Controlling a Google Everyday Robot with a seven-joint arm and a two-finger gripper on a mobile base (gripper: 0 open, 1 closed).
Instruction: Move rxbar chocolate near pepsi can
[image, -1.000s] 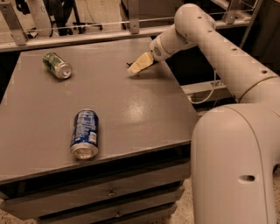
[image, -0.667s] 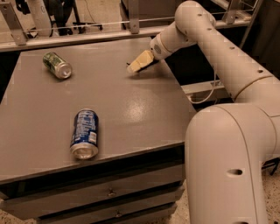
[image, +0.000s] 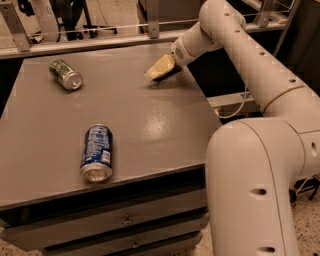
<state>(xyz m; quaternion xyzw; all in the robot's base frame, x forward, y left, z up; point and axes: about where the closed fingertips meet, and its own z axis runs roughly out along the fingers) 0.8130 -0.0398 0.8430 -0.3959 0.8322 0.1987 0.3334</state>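
The pepsi can (image: 97, 152), blue with white lettering, lies on its side near the front left of the grey table (image: 150, 125). My gripper (image: 160, 70) is low over the table's far right part, well away from the can. A thin dark strip shows right under the gripper. I cannot tell whether it is the rxbar chocolate or a shadow. No dark snack bar shows anywhere else on the table.
A green can (image: 65, 74) lies on its side at the far left of the table. A metal rail (image: 100, 40) runs behind the table's back edge. My white arm and base (image: 255, 190) stand at the table's right side. Drawers (image: 125, 220) sit below the front edge.
The gripper stays at about the same spot over the far right of the table. My base takes up slightly more of the right side. Both cans are still.
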